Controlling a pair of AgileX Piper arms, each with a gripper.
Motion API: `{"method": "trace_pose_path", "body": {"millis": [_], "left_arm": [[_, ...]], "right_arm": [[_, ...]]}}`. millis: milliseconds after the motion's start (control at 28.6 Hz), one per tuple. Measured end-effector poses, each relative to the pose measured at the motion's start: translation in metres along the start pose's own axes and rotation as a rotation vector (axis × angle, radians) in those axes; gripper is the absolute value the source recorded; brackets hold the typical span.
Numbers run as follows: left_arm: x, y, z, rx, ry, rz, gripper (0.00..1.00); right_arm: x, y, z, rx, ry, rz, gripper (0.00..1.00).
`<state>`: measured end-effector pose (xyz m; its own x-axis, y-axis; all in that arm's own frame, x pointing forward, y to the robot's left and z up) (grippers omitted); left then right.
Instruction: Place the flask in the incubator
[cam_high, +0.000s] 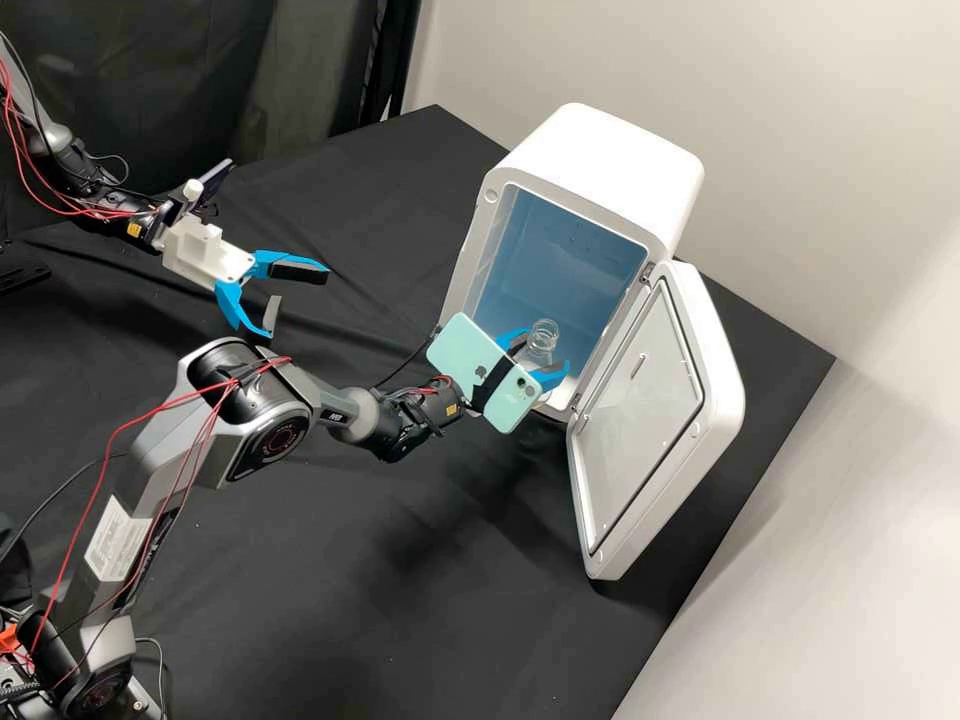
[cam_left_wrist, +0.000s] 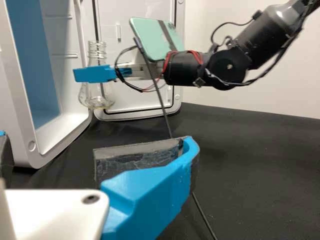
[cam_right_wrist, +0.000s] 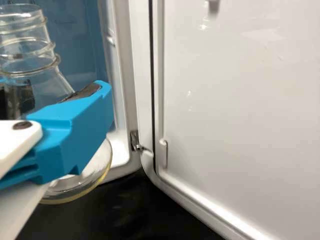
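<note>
In the high view, a white box-shaped incubator with a pale blue interior (cam_high: 600, 160) stands on the black cloth-covered bench (cam_high: 400, 580). Its white door (cam_high: 650, 420) is swung wide to one side. The right gripper (cam_high: 535, 357) is at the lower front of the opening, its blue fingers clamped around a clear glass conical flask (cam_high: 543, 338). The flask stands upright with its neck showing against the blue lining. A mint-green phone (cam_high: 480, 370) is strapped on the wrist just behind the gripper. The left gripper (cam_high: 292, 302) hangs over the bench well apart from the incubator, its two fingers spread with nothing between them.

In the left wrist view, the flask (cam_left_wrist: 96, 95) appears at the threshold of the incubator (cam_left_wrist: 55, 130), with one blue finger (cam_left_wrist: 95, 73) across its shoulder. Its base seems to sit just over the lower front lip, though I cannot tell whether it touches. The door (cam_left_wrist: 135, 30) stands behind the flask, and the phone (cam_left_wrist: 157, 42) lies above the right arm's wrist.

In the right wrist view, the flask's threaded neck (cam_right_wrist: 30, 55) rises beside a blue finger (cam_right_wrist: 75, 130) pressed to the glass. The blue interior wall lies behind it, and the inner face of the door (cam_right_wrist: 240, 100) is close alongside.
</note>
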<state>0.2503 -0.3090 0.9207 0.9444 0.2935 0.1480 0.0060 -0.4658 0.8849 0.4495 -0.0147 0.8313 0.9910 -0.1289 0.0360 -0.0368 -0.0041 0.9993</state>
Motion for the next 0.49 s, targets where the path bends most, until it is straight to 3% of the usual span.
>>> {"method": "trace_pose_path", "body": {"millis": [105, 245, 349, 489], "left_arm": [[0.000, 0.0001, 0.001, 0.008, -0.011, -0.004, 1.00], [-0.001, -0.0015, 0.002, 0.007, -0.013, -0.011, 1.00], [-0.002, -0.0022, 0.002, 0.000, -0.013, -0.013, 1.00], [-0.002, -0.0022, 0.002, -0.008, -0.013, -0.013, 1.00]], "right_arm": [[0.011, -0.002, -0.003, 0.014, 0.007, -0.006, 0.00], [0.024, -0.010, -0.007, 0.036, 0.013, -0.047, 0.00], [0.031, -0.022, -0.008, 0.019, 0.011, -0.084, 0.00], [0.036, -0.028, -0.006, 0.018, -0.003, -0.108, 0.00]]}}
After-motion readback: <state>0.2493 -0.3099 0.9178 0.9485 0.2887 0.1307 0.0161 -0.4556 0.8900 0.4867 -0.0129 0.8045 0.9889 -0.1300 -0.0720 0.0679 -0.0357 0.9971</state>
